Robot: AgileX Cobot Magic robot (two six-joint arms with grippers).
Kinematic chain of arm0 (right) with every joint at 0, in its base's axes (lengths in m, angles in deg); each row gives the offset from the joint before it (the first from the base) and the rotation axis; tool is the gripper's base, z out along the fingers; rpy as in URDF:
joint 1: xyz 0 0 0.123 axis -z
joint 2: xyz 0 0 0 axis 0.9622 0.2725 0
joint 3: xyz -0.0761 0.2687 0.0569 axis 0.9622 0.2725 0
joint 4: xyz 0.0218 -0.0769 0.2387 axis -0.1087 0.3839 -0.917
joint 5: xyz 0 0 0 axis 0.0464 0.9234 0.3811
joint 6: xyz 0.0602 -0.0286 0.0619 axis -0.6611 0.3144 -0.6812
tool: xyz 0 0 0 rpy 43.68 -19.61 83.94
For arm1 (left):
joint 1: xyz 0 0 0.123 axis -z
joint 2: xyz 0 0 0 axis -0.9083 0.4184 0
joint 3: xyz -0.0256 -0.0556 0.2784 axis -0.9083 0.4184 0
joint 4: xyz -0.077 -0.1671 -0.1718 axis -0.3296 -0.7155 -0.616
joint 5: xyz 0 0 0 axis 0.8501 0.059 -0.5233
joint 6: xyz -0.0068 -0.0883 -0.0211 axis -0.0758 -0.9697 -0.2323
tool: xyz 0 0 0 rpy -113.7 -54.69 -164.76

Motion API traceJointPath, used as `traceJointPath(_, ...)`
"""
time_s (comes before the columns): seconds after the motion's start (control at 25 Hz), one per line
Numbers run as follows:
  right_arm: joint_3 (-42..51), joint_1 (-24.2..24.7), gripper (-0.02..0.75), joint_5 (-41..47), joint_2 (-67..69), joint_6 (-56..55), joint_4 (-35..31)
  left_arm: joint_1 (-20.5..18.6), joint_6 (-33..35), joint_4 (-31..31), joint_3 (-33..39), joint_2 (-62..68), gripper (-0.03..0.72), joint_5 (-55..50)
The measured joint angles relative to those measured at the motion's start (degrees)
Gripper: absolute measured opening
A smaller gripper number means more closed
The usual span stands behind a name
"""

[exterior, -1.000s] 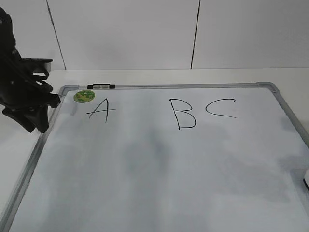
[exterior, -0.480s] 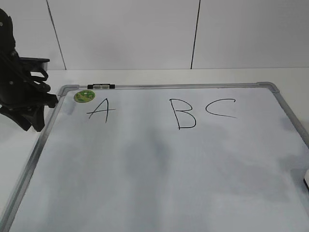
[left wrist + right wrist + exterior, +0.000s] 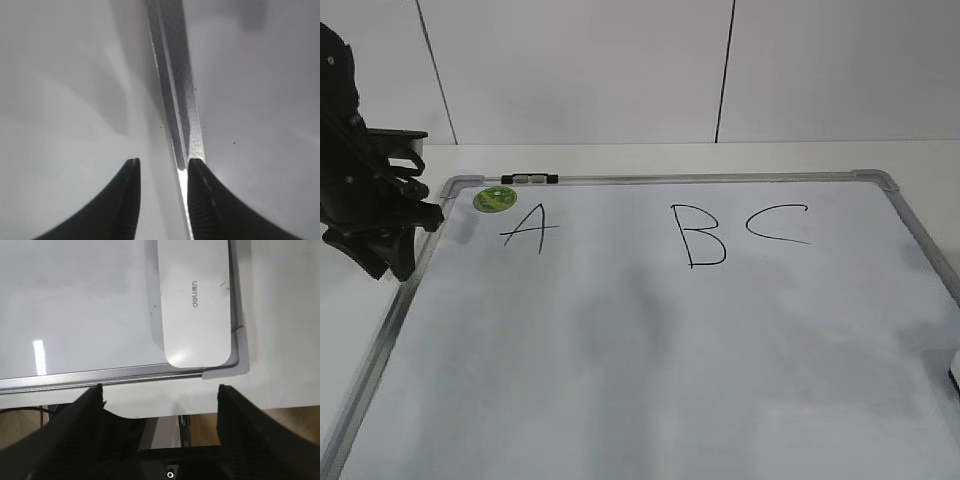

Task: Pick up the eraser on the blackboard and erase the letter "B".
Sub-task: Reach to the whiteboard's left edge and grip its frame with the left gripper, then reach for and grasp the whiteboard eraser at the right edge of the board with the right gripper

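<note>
The eraser [image 3: 196,302] is lying flat in a corner of the blackboard [image 3: 75,300], its long side running along the frame beside it. The right gripper [image 3: 160,390] is hanging wide open and empty just off the board's edge, with the eraser straight ahead of its jaws, so I judge this arm the nearer one. The left gripper [image 3: 162,162] is sitting narrowly parted and empty over the opposite frame rail [image 3: 177,100], well apart from the letter "B" [image 3: 702,236].
</note>
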Motion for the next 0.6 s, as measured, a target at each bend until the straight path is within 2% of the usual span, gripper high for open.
traceJointPath(0.6,0.0,0.0,0.566,0.0,0.0,0.0,0.58,0.0,0.0,-1.84,-0.46,2.4,0.227,0.0)
